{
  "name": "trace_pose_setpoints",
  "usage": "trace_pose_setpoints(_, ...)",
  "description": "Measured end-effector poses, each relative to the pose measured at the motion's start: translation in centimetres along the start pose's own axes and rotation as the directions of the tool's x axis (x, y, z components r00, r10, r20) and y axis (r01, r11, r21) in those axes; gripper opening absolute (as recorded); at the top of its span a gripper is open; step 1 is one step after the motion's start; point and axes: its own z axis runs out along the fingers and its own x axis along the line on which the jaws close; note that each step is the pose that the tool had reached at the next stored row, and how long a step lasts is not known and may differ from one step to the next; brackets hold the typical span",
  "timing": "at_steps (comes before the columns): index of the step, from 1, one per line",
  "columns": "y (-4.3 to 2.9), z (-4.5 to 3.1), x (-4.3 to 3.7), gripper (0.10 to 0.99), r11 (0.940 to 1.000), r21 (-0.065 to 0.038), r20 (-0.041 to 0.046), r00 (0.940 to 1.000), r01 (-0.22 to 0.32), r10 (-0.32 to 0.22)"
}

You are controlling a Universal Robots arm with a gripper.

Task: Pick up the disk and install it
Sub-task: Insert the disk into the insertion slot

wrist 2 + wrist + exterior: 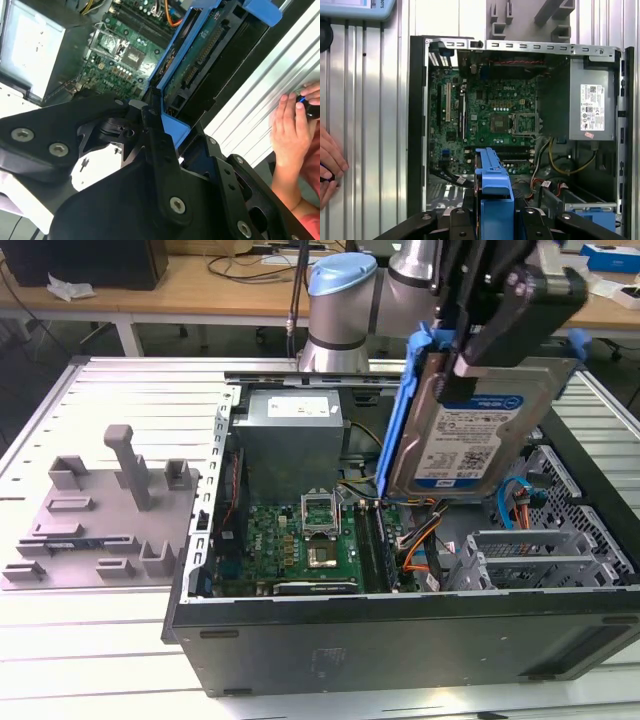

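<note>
In the exterior view the disk (470,435), a silver hard drive with a white-and-blue label in a blue plastic carrier, hangs on edge and tilted above the right half of the open computer case (400,625). My gripper (468,362) is shut on its upper edge. The second wrist view looks along the disk (197,60), showing its green circuit side and blue frame between my black fingers (159,135). The first wrist view shows the carrier's blue edge (492,182) over the motherboard (485,115).
A grey power-supply box (290,440) sits at the back of the case. Drive cages (530,555) and cables fill its right side. A grey plastic fixture (100,510) lies on the table at the exterior view's left. A person's hand (295,125) rests on the ribbed table beside the case.
</note>
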Motion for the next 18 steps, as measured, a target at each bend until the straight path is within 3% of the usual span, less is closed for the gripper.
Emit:
trace_pose_setpoints(7,-2.91,-0.08,1.51,0.369,1.0,0.0,0.0,1.0,0.0,0.0)
trace_pose_setpoints(18,-4.86,0.21,2.74,0.369,1.0,0.003,0.0001,1.0,0.0,0.0)
